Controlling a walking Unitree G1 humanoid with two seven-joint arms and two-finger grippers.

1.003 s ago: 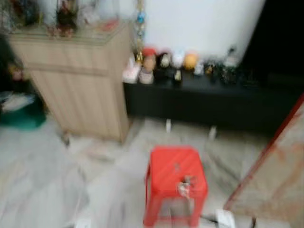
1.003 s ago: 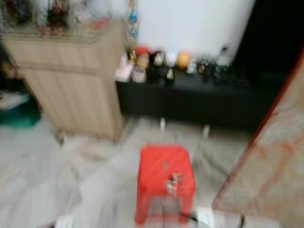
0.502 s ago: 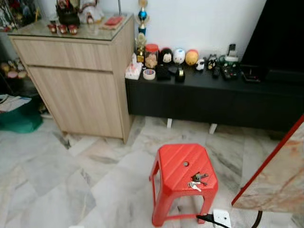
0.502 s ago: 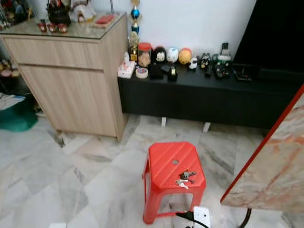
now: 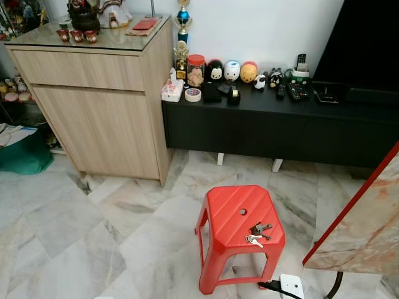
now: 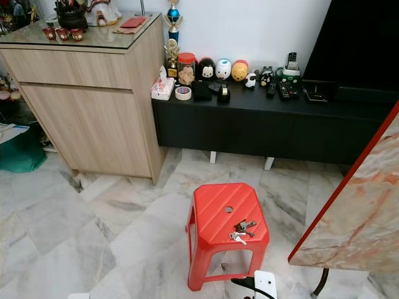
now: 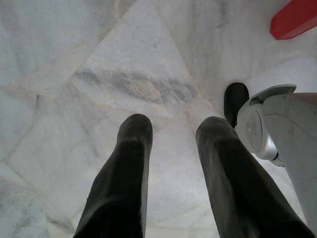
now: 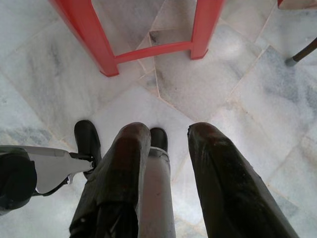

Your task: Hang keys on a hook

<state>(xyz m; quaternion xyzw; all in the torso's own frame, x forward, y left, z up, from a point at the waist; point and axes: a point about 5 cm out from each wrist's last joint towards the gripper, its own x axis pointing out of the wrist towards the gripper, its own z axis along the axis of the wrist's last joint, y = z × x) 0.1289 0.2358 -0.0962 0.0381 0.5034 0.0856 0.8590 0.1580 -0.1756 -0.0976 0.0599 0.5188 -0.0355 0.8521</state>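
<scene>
Red plastic stool [image 5: 240, 233] ahead of me carries the keys [image 5: 257, 232] near its right front corner; my left tool [image 7: 171, 171] and right tool [image 8: 166, 163] hang parted, empty, over the marble floor [image 5: 75, 230].

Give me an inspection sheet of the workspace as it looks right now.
Surface: red stool on the marble floor.
Job's things: keys lie on the stool's seat; hook: nothing seen.
Clutter: jar, figurines, tape and remotes on the black bench.
Grippers: left gripper and right gripper both open, hanging over the floor.
Cables: power strip with a black plug by the stool.
Surroundings: wooden cabinet, marble-top table.
</scene>
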